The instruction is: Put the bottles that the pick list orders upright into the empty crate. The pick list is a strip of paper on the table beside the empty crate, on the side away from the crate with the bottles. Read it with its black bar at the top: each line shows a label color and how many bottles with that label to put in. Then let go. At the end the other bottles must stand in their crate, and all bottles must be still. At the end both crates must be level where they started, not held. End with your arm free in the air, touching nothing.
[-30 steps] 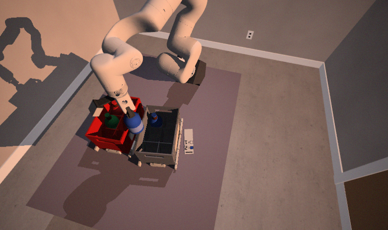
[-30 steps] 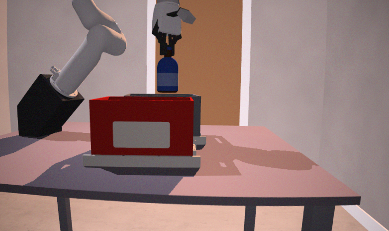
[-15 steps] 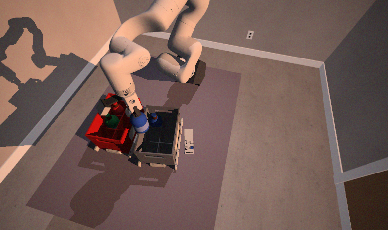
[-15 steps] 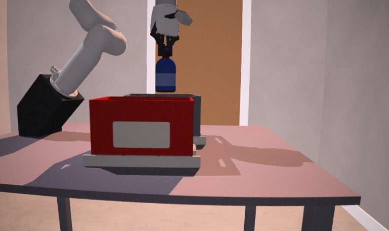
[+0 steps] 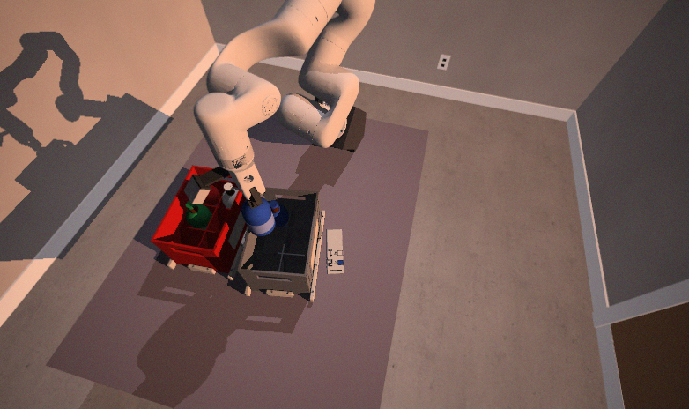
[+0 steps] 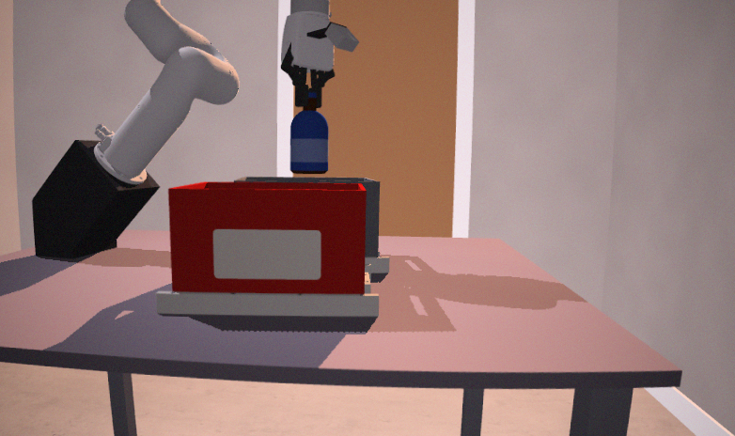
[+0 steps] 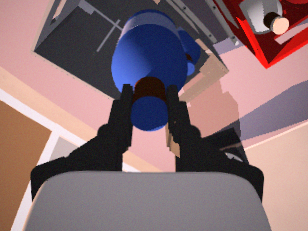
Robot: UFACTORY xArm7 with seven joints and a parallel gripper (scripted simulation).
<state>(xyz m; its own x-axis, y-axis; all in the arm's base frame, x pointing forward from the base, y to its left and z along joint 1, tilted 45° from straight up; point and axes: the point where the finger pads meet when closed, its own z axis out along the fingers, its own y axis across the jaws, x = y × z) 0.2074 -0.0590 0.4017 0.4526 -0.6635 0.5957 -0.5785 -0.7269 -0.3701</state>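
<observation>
My gripper (image 5: 255,197) (image 6: 308,98) (image 7: 149,98) is shut on the neck of a blue bottle (image 5: 259,214) (image 6: 309,126) (image 7: 142,51) with a pale band. The bottle hangs upright above the grey crate (image 5: 299,284) (image 6: 372,216), near its side facing the red crate (image 5: 173,249) (image 6: 267,208). Another blue bottle (image 5: 282,217) (image 7: 189,45) stands inside the grey crate, partly hidden. In the red crate stand a green bottle (image 5: 198,218) and a whitish bottle (image 5: 229,197) (image 7: 256,16). The pick list (image 5: 335,238) shows a blue square and a whitish square; its digits are too small to read surely.
The two crates stand side by side on pale bases (image 6: 267,303). The black arm base (image 6: 83,210) stands on the table (image 6: 467,346). The red crate's interior is partly hidden by the arm and gripper in the top view and by its wall in the exterior view.
</observation>
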